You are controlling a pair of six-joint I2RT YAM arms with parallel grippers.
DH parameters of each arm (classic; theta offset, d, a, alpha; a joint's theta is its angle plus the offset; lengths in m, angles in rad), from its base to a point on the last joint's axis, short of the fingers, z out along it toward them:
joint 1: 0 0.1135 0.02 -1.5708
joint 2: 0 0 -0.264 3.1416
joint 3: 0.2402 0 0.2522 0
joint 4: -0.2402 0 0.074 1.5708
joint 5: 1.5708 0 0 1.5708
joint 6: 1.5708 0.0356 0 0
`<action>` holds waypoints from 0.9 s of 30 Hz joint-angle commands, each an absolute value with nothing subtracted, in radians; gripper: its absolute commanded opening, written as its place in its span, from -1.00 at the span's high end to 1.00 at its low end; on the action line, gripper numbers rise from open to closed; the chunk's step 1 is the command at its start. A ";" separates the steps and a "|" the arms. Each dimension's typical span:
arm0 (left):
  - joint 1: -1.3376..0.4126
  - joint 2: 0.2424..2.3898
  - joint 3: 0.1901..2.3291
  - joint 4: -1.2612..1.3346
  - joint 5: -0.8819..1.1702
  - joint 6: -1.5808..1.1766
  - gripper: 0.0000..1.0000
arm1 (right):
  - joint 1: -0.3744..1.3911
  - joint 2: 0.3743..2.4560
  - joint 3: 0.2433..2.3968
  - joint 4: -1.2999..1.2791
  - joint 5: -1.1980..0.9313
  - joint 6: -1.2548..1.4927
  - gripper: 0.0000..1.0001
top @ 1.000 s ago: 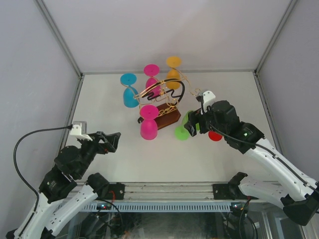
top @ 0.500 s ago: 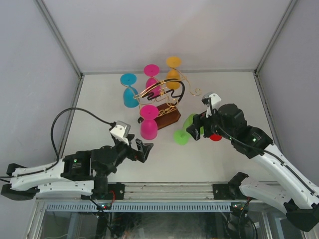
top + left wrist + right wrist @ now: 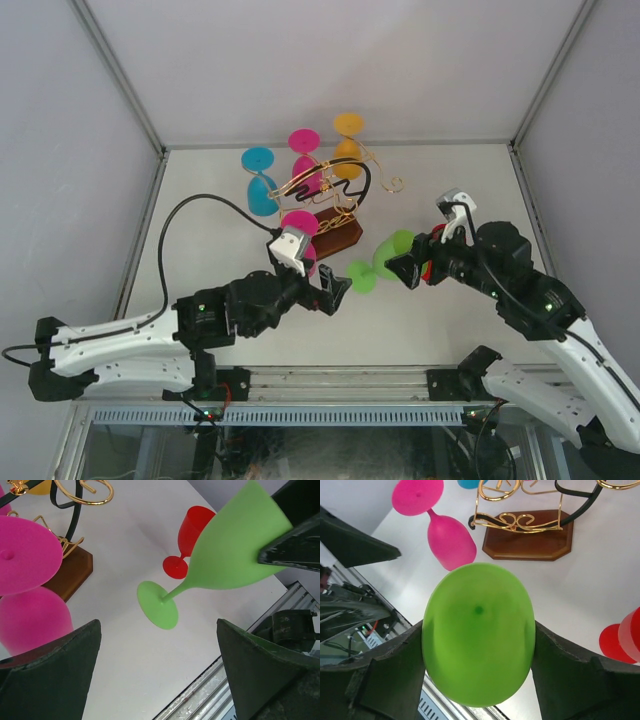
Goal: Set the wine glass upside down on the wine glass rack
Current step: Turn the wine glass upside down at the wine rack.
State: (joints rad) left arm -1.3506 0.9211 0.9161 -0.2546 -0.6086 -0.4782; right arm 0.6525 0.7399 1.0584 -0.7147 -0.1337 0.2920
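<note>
My right gripper (image 3: 403, 264) is shut on the bowl of a green wine glass (image 3: 393, 250) and holds it tilted above the table, its foot (image 3: 362, 277) pointing left and down. In the right wrist view the green bowl (image 3: 479, 630) fills the space between my fingers (image 3: 395, 665). The wine glass rack (image 3: 334, 200), gold wire on a dark brown base (image 3: 338, 234), stands behind and left of the glass; its base also shows in the right wrist view (image 3: 527, 542). My left gripper (image 3: 335, 292) is open and empty, just left of the green foot (image 3: 157, 611).
A pink glass (image 3: 299, 232) stands foot up against the rack's near side, partly behind my left wrist. A red glass (image 3: 192, 527) stands upright on the table under my right gripper. Blue (image 3: 262, 182), magenta (image 3: 305, 158) and orange (image 3: 348, 142) glasses are at the rack's far side.
My left arm has swung from the far left to the middle, its open gripper now by the green foot. My right gripper has moved right and raised the green glass.
</note>
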 commanded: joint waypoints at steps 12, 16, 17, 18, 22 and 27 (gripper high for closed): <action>-1.276 0.981 0.981 -0.151 -0.458 -0.572 -0.94 | 0.644 0.581 1.123 -0.582 -0.178 0.459 -0.40; -1.266 0.983 0.980 -0.148 -0.460 -0.585 -0.86 | 0.644 0.565 1.123 -0.566 -0.189 0.470 -0.39; -1.261 0.982 0.978 -0.141 -0.454 -0.588 -0.83 | 0.644 0.563 1.123 -0.564 -0.194 0.474 -0.39; -1.258 0.983 0.977 -0.132 -0.447 -0.590 -0.78 | 0.645 0.561 1.124 -0.559 -0.199 0.477 -0.39; -1.253 0.987 0.974 -0.091 -0.415 -0.588 -0.54 | 0.644 0.553 1.123 -0.545 -0.202 0.487 -0.38; -1.253 0.994 0.976 -0.070 -0.401 -0.585 -0.14 | 0.644 0.540 1.123 -0.549 -0.195 0.487 -0.36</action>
